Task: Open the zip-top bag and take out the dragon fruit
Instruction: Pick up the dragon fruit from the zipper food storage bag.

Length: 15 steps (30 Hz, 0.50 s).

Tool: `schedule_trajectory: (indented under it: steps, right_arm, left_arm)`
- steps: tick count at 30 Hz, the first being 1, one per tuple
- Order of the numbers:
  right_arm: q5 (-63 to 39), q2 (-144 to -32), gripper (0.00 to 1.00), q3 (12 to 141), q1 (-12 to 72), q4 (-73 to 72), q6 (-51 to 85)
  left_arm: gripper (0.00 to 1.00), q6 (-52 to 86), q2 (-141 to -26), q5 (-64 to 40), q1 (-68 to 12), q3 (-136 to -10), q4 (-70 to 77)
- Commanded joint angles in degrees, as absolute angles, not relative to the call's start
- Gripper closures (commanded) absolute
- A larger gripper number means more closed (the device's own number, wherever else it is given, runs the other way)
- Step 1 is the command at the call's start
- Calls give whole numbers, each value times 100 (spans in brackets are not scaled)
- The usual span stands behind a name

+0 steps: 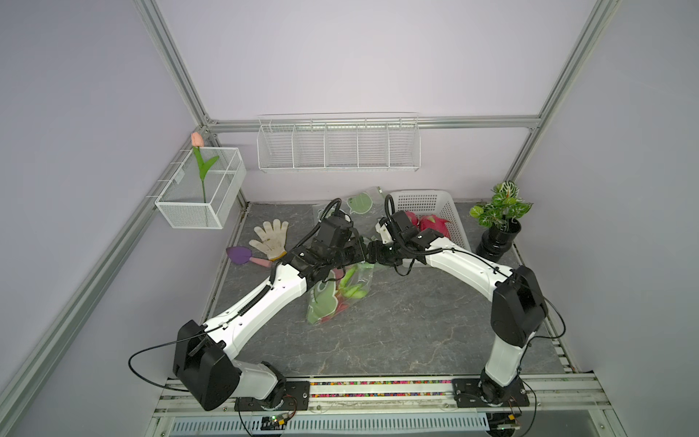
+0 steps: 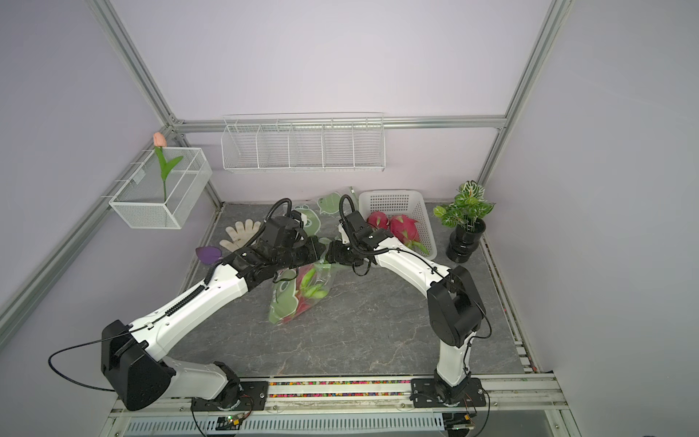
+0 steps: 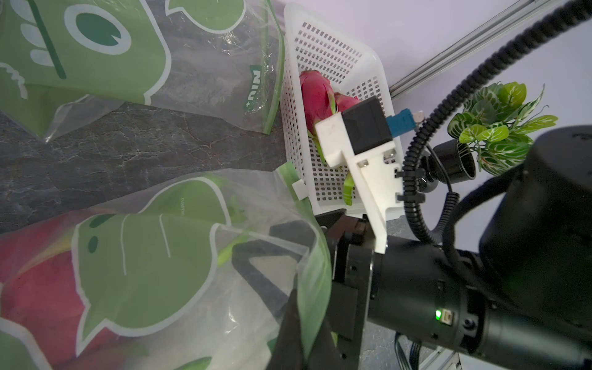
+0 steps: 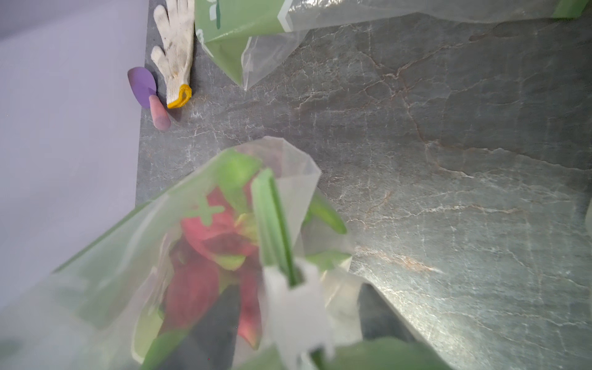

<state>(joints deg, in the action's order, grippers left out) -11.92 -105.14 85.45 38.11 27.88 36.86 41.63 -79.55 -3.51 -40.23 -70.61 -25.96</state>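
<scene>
Centre frame, the left fingers (image 1: 357, 250) were clenched on the bag's (image 1: 333, 299) upper rim, one dragon fruit (image 2: 301, 282) inside it on the tabletop (image 1: 397, 321). The right fingers (image 1: 376, 252) stood spread beside them. Two more fruits lay in the basket (image 1: 427, 200), right.

White arm links (image 1: 261, 302), black joints (image 1: 204, 363) — ribbed black cable (image 3: 411, 192), green LED (image 3: 437, 315).

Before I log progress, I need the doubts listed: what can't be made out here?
- fruit in bag: count unclear; film and print cover it, right wrist view blurred.
- basket fruit: right arm covers part in both top views.
- right gripper: contact with slider blurred, behind film, right wrist view.
</scene>
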Motion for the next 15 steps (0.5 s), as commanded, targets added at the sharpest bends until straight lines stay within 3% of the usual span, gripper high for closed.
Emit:
schedule_trajectory:
  steps: [1,15]
  right_arm:
    - [-1290,-10682,36,8385,3763,2433,3928]
    - [-1531,-10847,44,8207,3779,1936,4204]
  left_arm:
    - [100,4236,-7937,-364,-4060,-7314,-2445]
    - [100,4254,-8014,-324,-4078,-7312,-2320]
